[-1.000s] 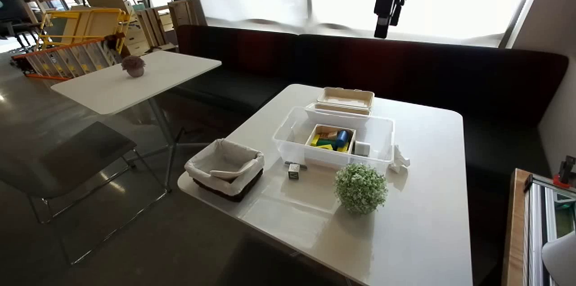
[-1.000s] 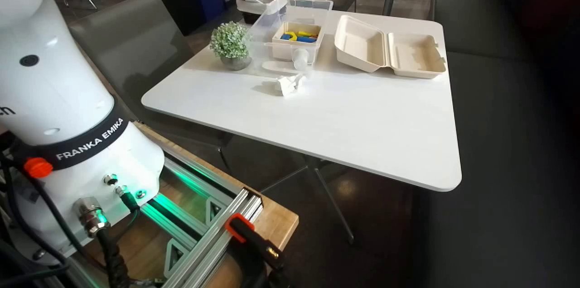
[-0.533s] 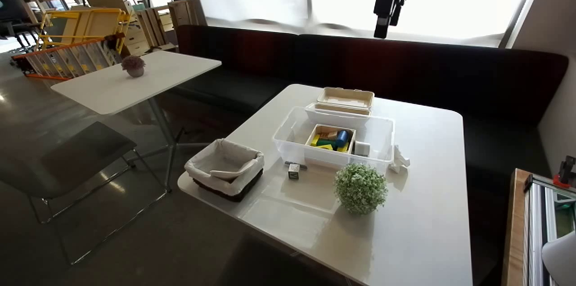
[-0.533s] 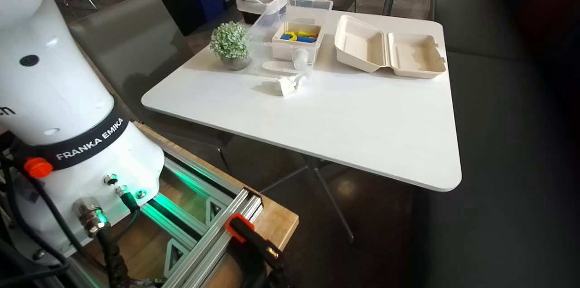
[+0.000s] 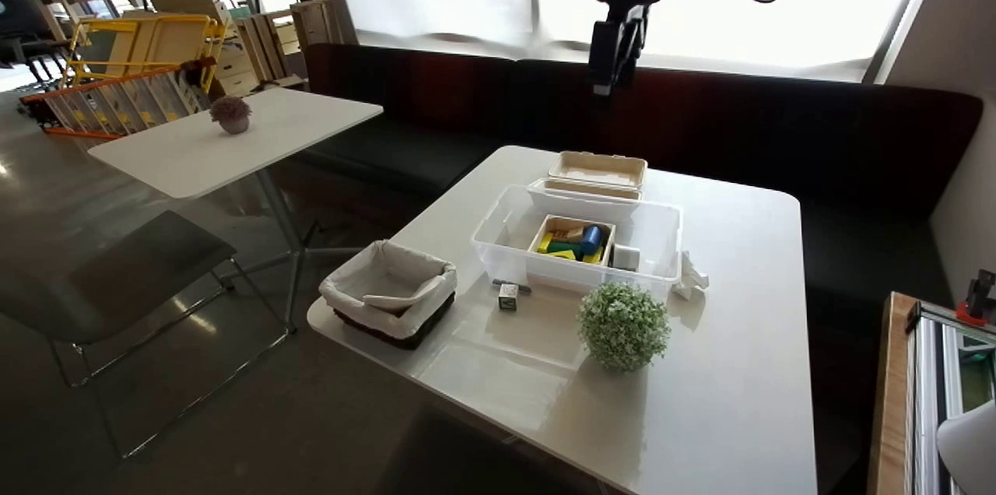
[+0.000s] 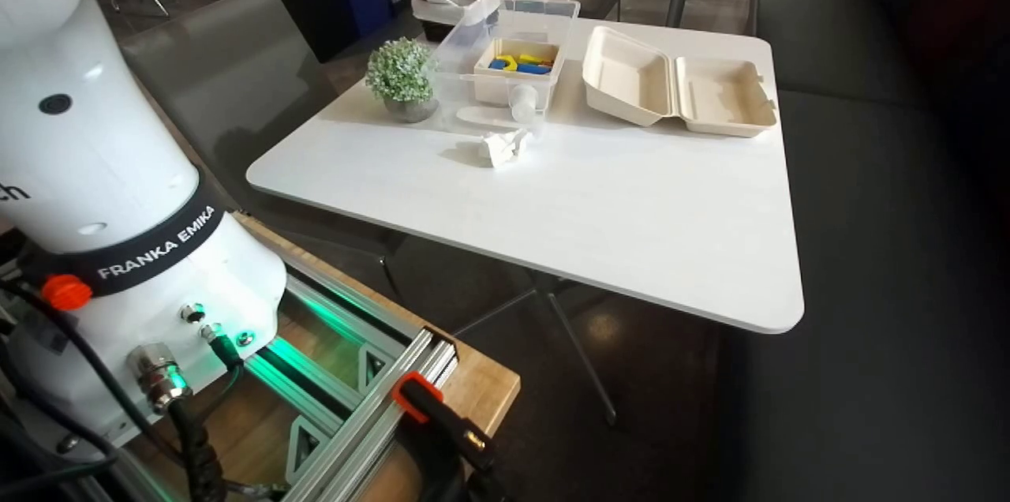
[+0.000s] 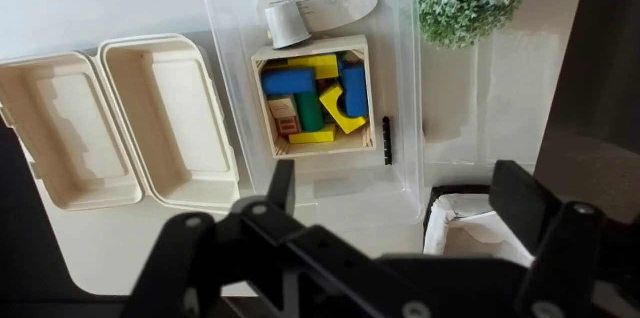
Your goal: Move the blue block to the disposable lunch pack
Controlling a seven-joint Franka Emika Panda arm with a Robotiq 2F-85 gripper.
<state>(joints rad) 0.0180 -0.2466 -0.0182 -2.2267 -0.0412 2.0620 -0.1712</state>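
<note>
Room is widest on the bare stretch of table (image 6: 631,218) beyond the crumpled paper (image 6: 505,147); the lunch pack (image 7: 187,118) lies open by the table's bench-side edge, just beside the clear bin (image 7: 407,83), whose walls surround the wooden box (image 7: 325,148) with a blue block (image 7: 288,81) near its pack-side wall and another blue block (image 7: 356,90) near the opposite one. The hand (image 7: 400,188) hangs above, fingers spread wide. In an exterior view it sits lower than half a second ago, seen against the bench back (image 5: 560,90), while the table's things keep their places.
</note>
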